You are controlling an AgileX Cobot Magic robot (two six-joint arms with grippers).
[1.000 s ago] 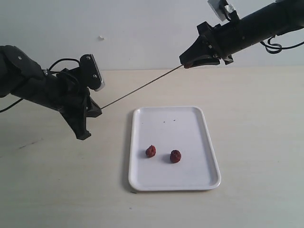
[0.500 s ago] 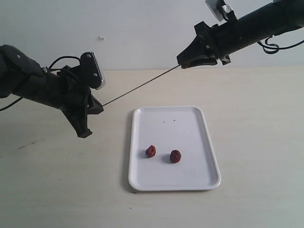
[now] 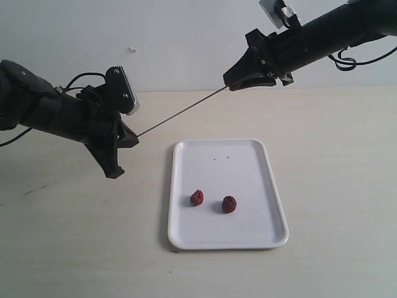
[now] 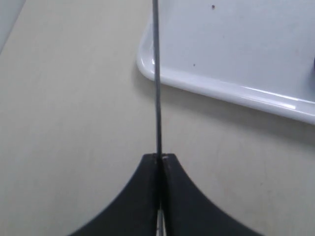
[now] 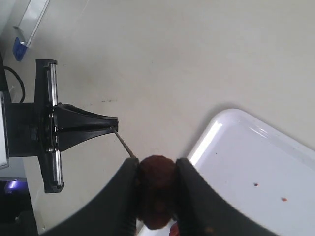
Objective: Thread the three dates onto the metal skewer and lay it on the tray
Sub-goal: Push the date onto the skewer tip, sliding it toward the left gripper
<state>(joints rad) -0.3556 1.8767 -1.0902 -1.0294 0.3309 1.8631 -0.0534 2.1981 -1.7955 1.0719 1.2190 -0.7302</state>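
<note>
Skewer [image 3: 182,112] thin, grey; date [image 5: 156,189] wrinkled, roundish

A tray [image 3: 248,167] lies flat on a table [image 3: 335,124]. On its near half one date [image 3: 196,197] sits toward the tray's left edge, and a second date [image 3: 229,204] lies just right of it, not touching. Above the tray's far-left corner a metal skewer [image 3: 183,112] slants through the air. Its lower end is pinched in the left gripper [image 3: 133,139], left of the tray, and its upper end meets the right gripper [image 3: 231,85], behind the tray's far edge. There a third date [image 5: 156,189] sits clamped between the fingers at the skewer's tip, though it is hard to tell whether the tip has entered it.
</note>
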